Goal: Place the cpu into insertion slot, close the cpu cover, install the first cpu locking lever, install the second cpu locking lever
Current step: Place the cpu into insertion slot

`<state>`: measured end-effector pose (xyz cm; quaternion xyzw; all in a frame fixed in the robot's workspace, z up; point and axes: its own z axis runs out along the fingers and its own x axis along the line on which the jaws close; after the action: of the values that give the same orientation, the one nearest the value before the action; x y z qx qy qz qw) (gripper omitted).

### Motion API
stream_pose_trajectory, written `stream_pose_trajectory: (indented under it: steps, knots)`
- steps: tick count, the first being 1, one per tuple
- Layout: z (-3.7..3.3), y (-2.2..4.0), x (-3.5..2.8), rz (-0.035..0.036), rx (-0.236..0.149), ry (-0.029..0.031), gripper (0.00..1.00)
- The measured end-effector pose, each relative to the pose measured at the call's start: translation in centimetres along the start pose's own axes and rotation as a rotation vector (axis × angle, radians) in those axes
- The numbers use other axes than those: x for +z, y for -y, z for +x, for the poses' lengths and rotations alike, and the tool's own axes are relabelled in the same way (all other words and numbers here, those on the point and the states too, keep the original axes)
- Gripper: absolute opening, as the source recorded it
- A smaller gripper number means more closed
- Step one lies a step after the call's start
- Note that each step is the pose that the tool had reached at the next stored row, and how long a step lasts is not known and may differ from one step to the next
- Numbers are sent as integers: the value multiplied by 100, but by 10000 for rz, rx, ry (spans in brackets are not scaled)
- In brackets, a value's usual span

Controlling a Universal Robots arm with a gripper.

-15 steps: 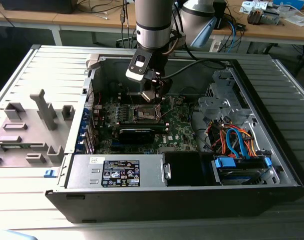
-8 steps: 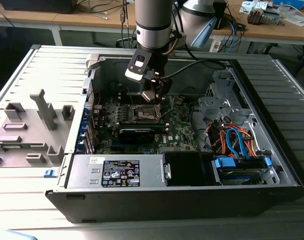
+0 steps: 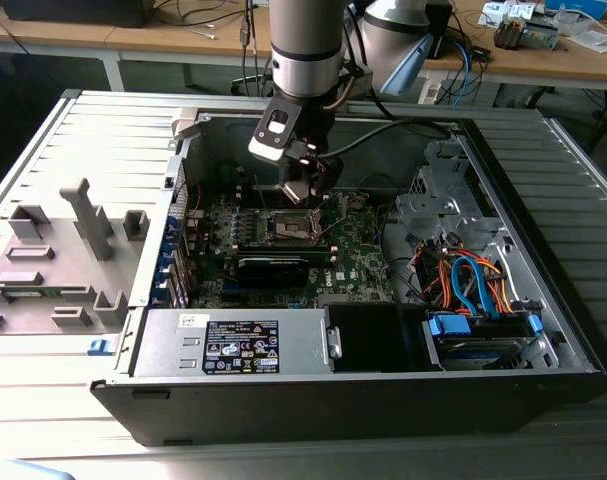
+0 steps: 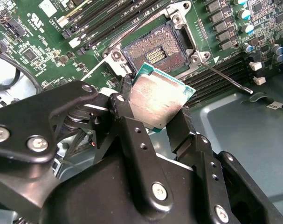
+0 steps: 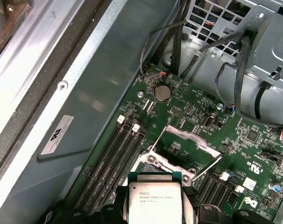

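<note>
The cpu [image 4: 157, 100] is a small square chip with a silver-grey top and green edge, and my gripper [image 4: 155, 105] is shut on it, black fingers [image 4: 125, 116] pressing two opposite sides. It hangs tilted a little above and beside the insertion slot [image 4: 157, 46], a dark square socket with gold contacts that lies uncovered on the green board. In the first wrist view the cpu [image 5: 154, 200] sits before the raised cpu cover [image 5: 190, 139], a silvery frame standing open behind the slot. Two thin locking levers [image 5: 156, 137] [image 5: 207, 169] stick up unlatched. In the exterior view the gripper [image 3: 305, 190] hovers over the slot [image 3: 288, 228].
The open computer case holds a power supply [image 3: 233, 345] at the front, a drive cage with coloured cables [image 3: 473, 285] at the exterior view's right, and a long black card [image 3: 273, 268] in front of the slot. Memory slots [image 4: 108, 23] flank the socket. A grey case wall [image 5: 85, 107] stands close.
</note>
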<state>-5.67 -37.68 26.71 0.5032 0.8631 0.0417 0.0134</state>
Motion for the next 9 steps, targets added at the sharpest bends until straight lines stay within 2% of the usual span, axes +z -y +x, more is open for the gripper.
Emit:
stream_pose_trajectory:
  steps: [9]
  knots:
    - [0,0,1,-5,248,21,55]
